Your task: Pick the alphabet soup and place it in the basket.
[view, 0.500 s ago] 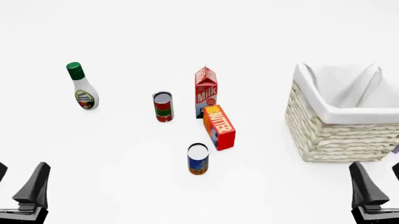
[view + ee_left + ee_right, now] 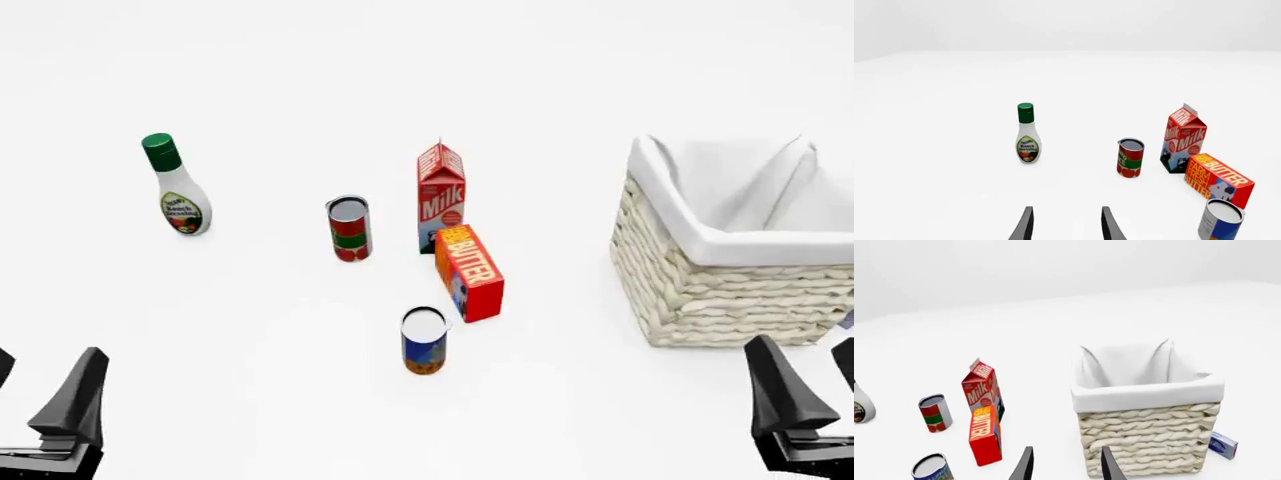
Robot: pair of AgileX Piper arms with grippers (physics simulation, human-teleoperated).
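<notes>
Left to right, front view: the left gripper (image 2: 47,400) is held open and empty at the near edge. A dressing bottle (image 2: 175,185), a red and green can (image 2: 348,228), a milk carton (image 2: 441,196) and a butter box (image 2: 470,272) stand behind the alphabet soup (image 2: 424,341), upright and ungrasped. The basket (image 2: 694,290) is seen beside the open right gripper (image 2: 817,390). The approach is judged not yet begun; a reach to the can is called for.

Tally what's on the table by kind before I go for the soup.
Cans: 2, alphabet soup and red-green can
Bottles: 1, ranch dressing
Cartons: 1, milk
Boxes: 2, butter, small blue-white box
Baskets: 1
Total: 7
</notes>
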